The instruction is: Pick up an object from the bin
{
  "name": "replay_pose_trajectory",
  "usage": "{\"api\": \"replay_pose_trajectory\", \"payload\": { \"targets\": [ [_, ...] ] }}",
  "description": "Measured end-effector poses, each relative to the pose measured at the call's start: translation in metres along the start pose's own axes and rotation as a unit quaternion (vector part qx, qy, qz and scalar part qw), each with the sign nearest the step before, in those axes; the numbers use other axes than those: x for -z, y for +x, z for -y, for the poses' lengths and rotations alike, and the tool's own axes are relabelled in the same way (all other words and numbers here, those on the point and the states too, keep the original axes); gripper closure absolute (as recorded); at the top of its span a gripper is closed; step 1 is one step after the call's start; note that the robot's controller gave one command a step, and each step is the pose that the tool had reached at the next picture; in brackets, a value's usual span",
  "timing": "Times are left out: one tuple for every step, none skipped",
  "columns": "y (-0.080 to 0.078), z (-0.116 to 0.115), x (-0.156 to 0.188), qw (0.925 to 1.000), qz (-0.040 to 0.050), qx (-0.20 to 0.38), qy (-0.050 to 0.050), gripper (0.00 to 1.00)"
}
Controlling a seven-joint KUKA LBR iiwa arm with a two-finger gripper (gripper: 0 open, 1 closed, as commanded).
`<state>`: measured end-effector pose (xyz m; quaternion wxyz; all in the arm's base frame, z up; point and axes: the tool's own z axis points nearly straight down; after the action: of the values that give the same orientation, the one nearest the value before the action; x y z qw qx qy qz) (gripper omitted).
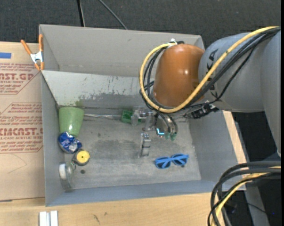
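My gripper [157,138] hangs low over the middle of the bin floor, below the orange cover. Its two fingers stand apart, open, with nothing between them. One fingertip [145,147] almost touches the bare floor. A pair of small blue toy glasses [171,161] lies flat just in front and to the right of the fingers, apart from them. A thin pale stick with a green end [127,116] lies along the back wall, its green end just left of the gripper's body.
At the left wall, a green cup [71,120] lies on its side, with a blue-and-white crumpled thing [67,142], a yellow round piece [82,157] and a small grey-white cap [64,170] in front of it. The arm covers the bin's right rear corner.
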<state>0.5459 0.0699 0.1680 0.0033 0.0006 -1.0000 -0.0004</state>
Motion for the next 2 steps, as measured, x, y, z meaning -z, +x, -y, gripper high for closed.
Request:
{"api": "replay_pose_trajectory", "payload": {
  "targets": [
    [0.022,-0.087,-0.087,0.999,-0.0005,0.045,-0.001,0.0],
    [-0.002,-0.149,-0.089,0.9981,0.0007,0.062,0.004,0.0]
  ]
}}
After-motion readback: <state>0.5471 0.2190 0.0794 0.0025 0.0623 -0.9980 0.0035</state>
